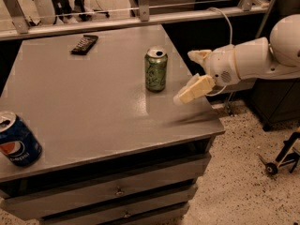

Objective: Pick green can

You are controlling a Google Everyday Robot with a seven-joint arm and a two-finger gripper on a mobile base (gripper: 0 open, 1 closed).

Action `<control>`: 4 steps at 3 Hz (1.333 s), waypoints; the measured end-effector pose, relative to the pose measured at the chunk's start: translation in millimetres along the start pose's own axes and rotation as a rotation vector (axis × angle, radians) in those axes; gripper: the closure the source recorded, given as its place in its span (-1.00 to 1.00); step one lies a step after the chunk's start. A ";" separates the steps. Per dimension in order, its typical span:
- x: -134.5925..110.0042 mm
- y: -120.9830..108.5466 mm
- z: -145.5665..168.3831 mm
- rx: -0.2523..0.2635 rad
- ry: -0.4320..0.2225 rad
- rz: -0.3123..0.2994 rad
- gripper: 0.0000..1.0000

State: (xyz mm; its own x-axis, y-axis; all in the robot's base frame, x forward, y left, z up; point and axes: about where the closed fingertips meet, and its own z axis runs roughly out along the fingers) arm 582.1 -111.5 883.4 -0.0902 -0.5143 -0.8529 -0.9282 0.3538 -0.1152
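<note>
The green can (156,69) stands up straight on the grey table (93,102). It is in the back half of the top, toward the right side. Nothing touches it.

The gripper (186,76) hangs in the air just to the right of the green can, over the right edge of the table. It is near the can but does not touch it. Its two fingers (194,89) are spread apart, and nothing is between them. The white arm (253,57) comes in from the right.

A blue can (16,142) sits far away at the front left corner. A dark flat thing (84,43) lies near the back of the table. Both are well away from the green can.

The step in hand looks like the reach. The can is not grabbed yet.

Next, the gripper likely needs to slide left until the can is between the fingers. One finger should go on each side of the can. It should go slowly, because a bump could tip the can over. Then the fingers need to squeeze the can and lift it.
</note>
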 end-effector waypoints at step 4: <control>-46.8 4.8 106.2 -0.109 -0.321 0.043 -0.51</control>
State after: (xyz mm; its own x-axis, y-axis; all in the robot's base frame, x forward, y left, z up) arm 620.2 -2.7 868.8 -0.0277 -0.2225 -0.9745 -0.9606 0.2755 -0.0356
